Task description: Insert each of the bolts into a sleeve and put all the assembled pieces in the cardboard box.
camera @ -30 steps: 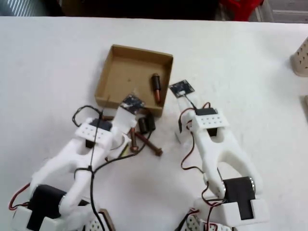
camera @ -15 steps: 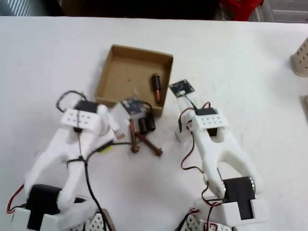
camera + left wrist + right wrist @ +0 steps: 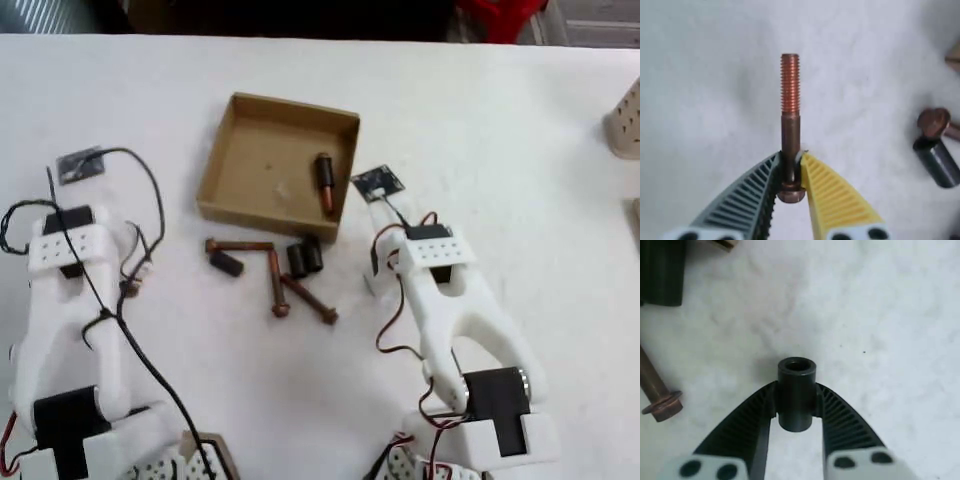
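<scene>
Pinching a bolt (image 3: 790, 95) near its head, threads free, the left gripper (image 3: 790, 159) hangs well apart from the cardboard box (image 3: 232, 175); the right gripper (image 3: 796, 389) clamps a sleeve (image 3: 797, 405) near the box, bore exposed; the thread axis should line up with the bore before advancing; tilted entry would likely jam.

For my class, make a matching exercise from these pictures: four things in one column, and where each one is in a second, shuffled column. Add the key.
Things
1. held bolt
2. held sleeve
3. assembled piece
4. two loose sleeves

Places
A. lying inside the cardboard box
B. on the table, just outside the box's wall
C. between the fingers of the left gripper
D. between the fingers of the right gripper

Pairs: 1-C, 2-D, 3-A, 4-B
</scene>
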Controlling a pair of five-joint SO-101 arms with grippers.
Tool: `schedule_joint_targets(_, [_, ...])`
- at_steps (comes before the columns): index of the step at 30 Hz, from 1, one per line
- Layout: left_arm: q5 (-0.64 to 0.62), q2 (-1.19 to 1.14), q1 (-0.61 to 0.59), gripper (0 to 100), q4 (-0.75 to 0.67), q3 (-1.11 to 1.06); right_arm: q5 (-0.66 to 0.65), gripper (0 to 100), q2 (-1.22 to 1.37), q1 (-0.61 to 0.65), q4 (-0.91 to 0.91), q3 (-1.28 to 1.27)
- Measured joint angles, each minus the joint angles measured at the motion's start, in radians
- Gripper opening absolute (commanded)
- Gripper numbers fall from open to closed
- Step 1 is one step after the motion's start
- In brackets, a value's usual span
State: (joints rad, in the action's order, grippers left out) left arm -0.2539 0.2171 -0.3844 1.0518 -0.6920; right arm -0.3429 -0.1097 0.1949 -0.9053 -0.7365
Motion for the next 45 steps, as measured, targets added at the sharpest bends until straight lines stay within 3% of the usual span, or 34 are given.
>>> schedule_joint_targets(5, [-0.138,0.000,-0.003,2,-0.250,-0.130,0.000,1.8,0.000,0.000,0.000,0.000])
schedule_joint_targets(9, [-0.130,0.000,-0.003,9,-0.273,-0.132,-0.002,1.8,0.000,0.000,0.000,-0.008])
schedule_joint_targets(13, [-0.029,0.000,-0.012,21,-0.273,-0.141,-0.002,1.8,0.000,0.000,0.026,-0.025])
schedule_joint_targets(15, [0.014,0.000,-0.012,23,-0.275,-0.141,-0.002,1.8,0.000,0.000,0.029,-0.025])
schedule_joint_targets(24, [0.382,0.014,-0.011,6,-0.272,-0.141,-0.002,1.8,0.000,0.000,0.029,-0.025])
schedule_joint_targets(26, [0.506,0.060,-0.011,2,-0.252,-0.141,-0.002,1.8,0.000,0.000,0.029,-0.025])
schedule_joint_targets(32, [0.933,0.235,-0.061,2,-0.187,-0.141,-0.002,1.8,0.000,0.000,0.029,-0.025])
schedule_joint_targets(38, [0.999,0.184,-0.081,2,-0.104,-0.118,-0.002,1.8,0.000,0.000,0.029,-0.025])
schedule_joint_targets(45, [1.082,-0.184,-0.061,2,0.126,0.130,-0.002,1.8,0.000,0.000,0.029,-0.025])
